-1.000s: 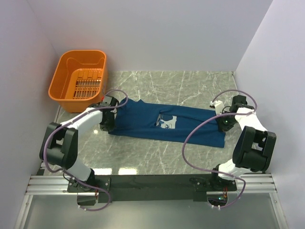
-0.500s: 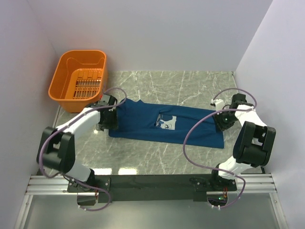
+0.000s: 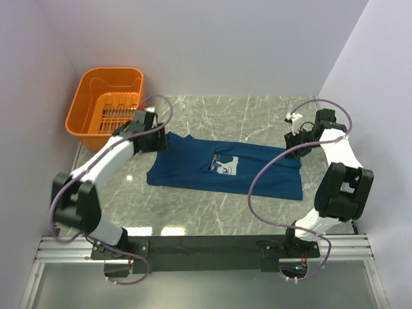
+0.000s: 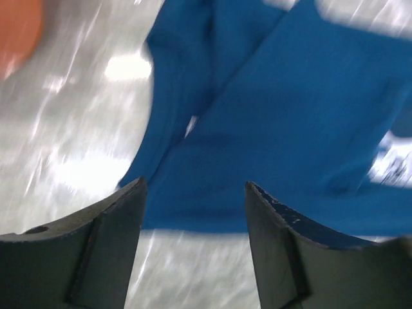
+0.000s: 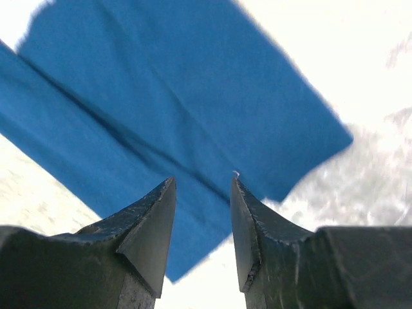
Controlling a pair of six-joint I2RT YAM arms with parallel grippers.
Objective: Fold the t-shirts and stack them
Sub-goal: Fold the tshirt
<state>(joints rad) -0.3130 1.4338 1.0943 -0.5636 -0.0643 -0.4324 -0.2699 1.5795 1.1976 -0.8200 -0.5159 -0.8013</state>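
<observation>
The t-shirt lies flat on the table, just right of the orange basket: navy, looks folded into a long band, pale-blue print up. I'd guess it's light, floppy cotton that slides, so pinch the end corners. Left gripper hangs over the end nearest the basket, right gripper over the end farthest from it, both with jaws apart and empty.

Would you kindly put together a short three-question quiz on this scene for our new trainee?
1. True or false: the t-shirt lies inside the basket.
2. Fill in: the left gripper and the right gripper are both ____.
3. Which is nearer the basket? A: left gripper. B: right gripper.
Key: 1 false, it lies on the table; 2 open; 3 A.
</observation>
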